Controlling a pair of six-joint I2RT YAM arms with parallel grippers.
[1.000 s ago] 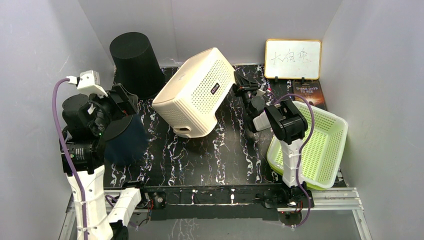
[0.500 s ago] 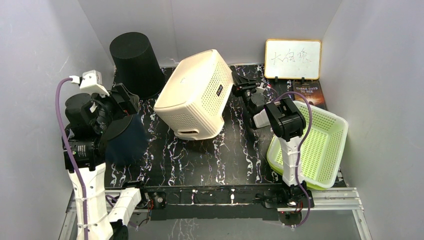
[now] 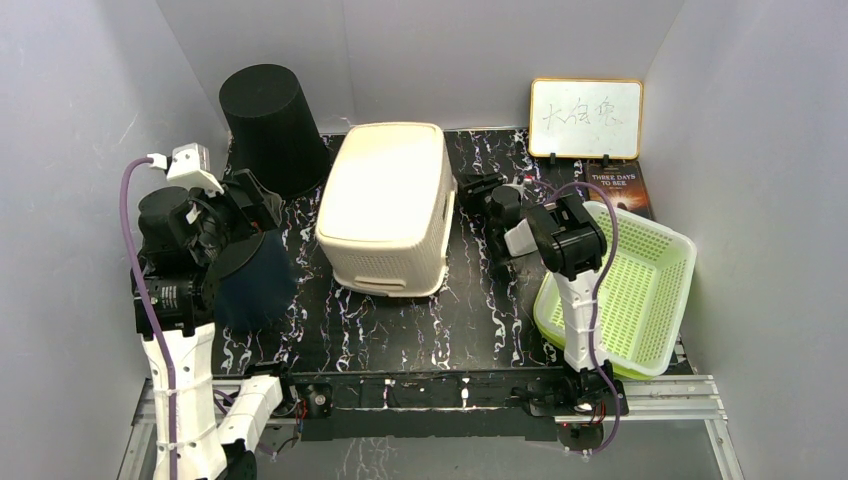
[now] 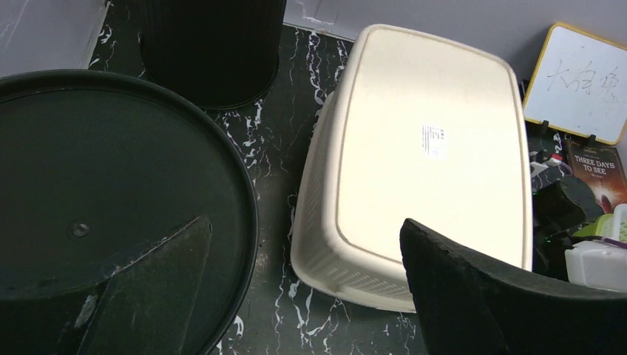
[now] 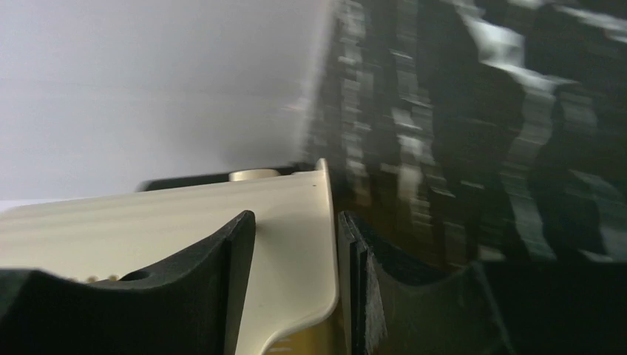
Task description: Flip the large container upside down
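Clearly the right gripper (image 5: 296, 222) has its jaws partly open, and a cream edge of the large container (image 3: 385, 200) lies in the gap between them. The jaws have opened and let go of that edge, though the right wrist view is smeared. This gripper sits just left of the whiteboard (image 3: 586, 118) and a little nearer the arm bases, against the container's right side.

The left gripper (image 4: 304, 225) is far to the left of the whiteboard, jaws spread wide and holding nothing. One finger lies over the flat top of a dark round bin (image 4: 111, 200); I cannot tell whether it touches.

The container stands on the worktop (image 3: 400, 330), left of the whiteboard, with its mouth down. Its flat, solid base faces up and carries a small label (image 4: 434, 140). The side walls are perforated, and the end wall nearest the arms has a handle slot (image 3: 380, 283).

A tall black bin (image 3: 272, 125) stands farther left of the whiteboard, beyond the container. A green basket (image 3: 650, 290) and a book (image 3: 618, 185) lie on the near side of the whiteboard.
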